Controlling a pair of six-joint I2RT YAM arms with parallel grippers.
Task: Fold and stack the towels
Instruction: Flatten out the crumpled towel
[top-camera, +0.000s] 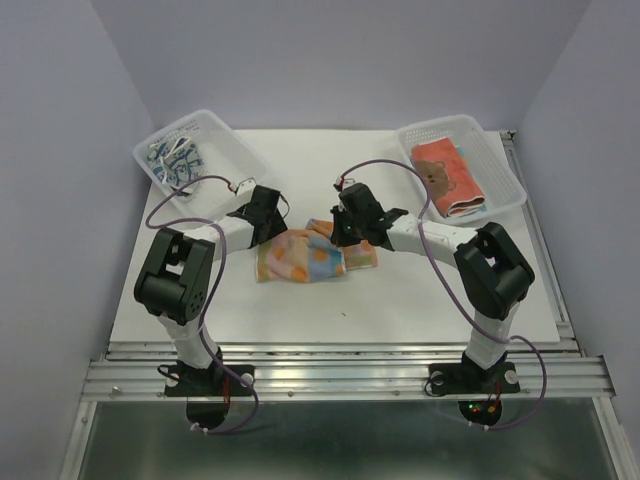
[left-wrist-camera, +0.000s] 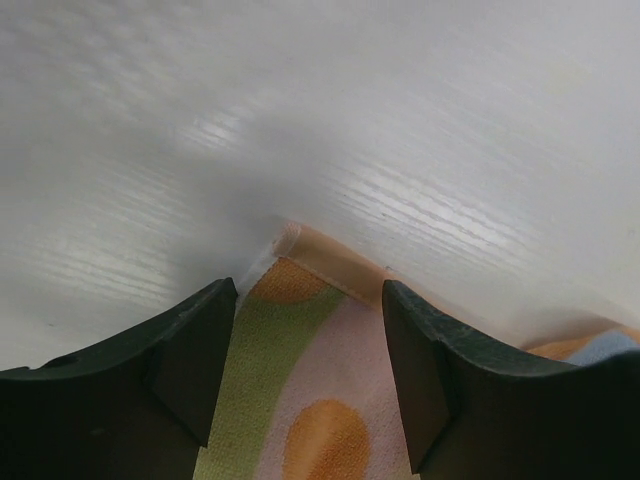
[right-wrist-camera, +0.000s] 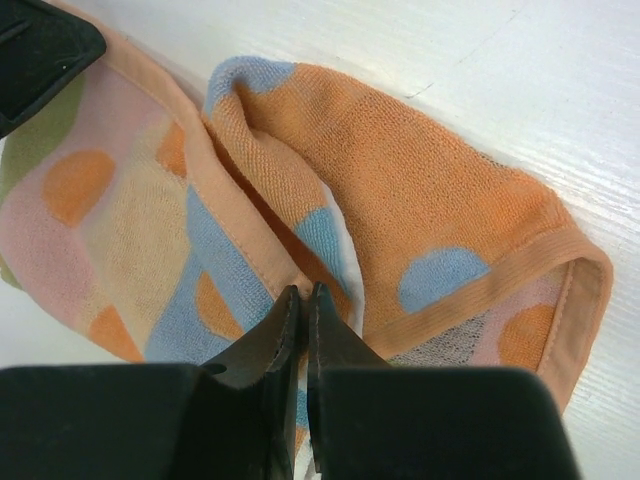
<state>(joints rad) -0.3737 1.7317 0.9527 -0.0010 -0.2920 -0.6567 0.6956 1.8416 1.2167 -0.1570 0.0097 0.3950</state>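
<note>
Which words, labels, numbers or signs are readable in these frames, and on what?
No readable text in any view.
Centre towel: coloured dots and patches only, no lettering.
Red towel in the right basket: a bear figure, no legible words.
Blue cloths in the left basket: pattern too small to read.

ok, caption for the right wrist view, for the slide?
Right gripper, jaws closed, at a fold of the crumpled orange-and-blue towel on the white table.
</note>
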